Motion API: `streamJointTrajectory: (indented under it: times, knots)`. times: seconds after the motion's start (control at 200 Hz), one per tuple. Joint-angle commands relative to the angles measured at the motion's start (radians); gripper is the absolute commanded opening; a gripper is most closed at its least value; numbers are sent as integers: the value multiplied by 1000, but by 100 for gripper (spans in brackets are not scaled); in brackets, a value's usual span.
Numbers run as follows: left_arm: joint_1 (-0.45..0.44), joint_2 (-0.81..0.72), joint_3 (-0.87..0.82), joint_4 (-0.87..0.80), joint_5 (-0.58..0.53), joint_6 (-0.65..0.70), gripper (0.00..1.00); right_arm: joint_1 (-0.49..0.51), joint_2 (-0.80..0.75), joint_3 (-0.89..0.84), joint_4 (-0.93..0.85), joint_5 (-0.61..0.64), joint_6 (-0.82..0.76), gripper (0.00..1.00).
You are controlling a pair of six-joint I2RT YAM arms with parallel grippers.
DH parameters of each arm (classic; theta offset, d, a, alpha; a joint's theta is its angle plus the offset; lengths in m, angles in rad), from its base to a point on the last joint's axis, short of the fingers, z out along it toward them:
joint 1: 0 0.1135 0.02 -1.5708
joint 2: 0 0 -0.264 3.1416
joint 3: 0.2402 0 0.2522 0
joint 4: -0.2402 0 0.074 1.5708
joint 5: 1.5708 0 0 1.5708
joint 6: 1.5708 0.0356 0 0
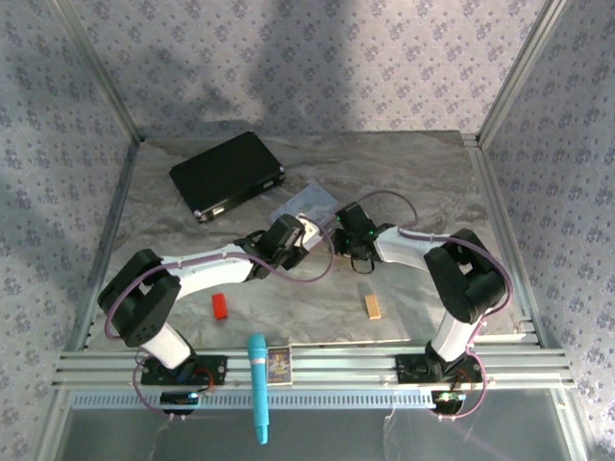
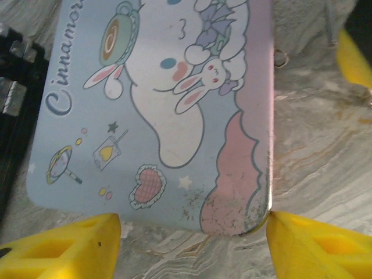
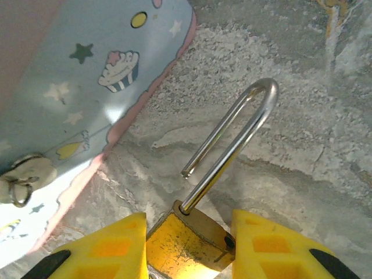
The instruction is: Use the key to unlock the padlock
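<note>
Right pincer point(image 3: 189, 218) clamped on padlock point(image 3: 187, 247) body, shackle point(image 3: 232, 151) swung open beyond fingertips, left pincer point(image 2: 195, 235) spread wide, empty, at tin point(image 2: 157, 116) edge

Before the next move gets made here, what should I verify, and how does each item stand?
1. Padlock clamped in the right gripper: ok.
2. Shackle sprung, its short end out of the body: ok.
3. Left gripper open and gripping nothing: ok.
4. Where the key is: cannot tell.
5. Tin box apart from the shackle, bare table between them in the right wrist view: ok.
</note>
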Motion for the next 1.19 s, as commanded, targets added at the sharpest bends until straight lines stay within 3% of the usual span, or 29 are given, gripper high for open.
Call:
streamJointTrajectory:
  times: [0.0, 0.51, 0.94, 1.069, 1.189]
  knots:
    - [13, -28, 14, -24, -103, -37, 71, -22, 26, 22, -234, 8, -89, 29]
    - [65, -26, 49, -88, -271, -202, 97, -109, 39, 100, -606, 36, -219, 41]
    - [164, 16, 115, -177, -298, -376, 98, -117, 25, 160, -775, 167, -262, 58]
    - [166, -6, 108, -177, -277, -386, 99, -117, -3, 154, -743, 151, -280, 62]
    - [166, -92, 51, -126, -241, -395, 100, -115, -67, 139, -671, 115, -296, 75]
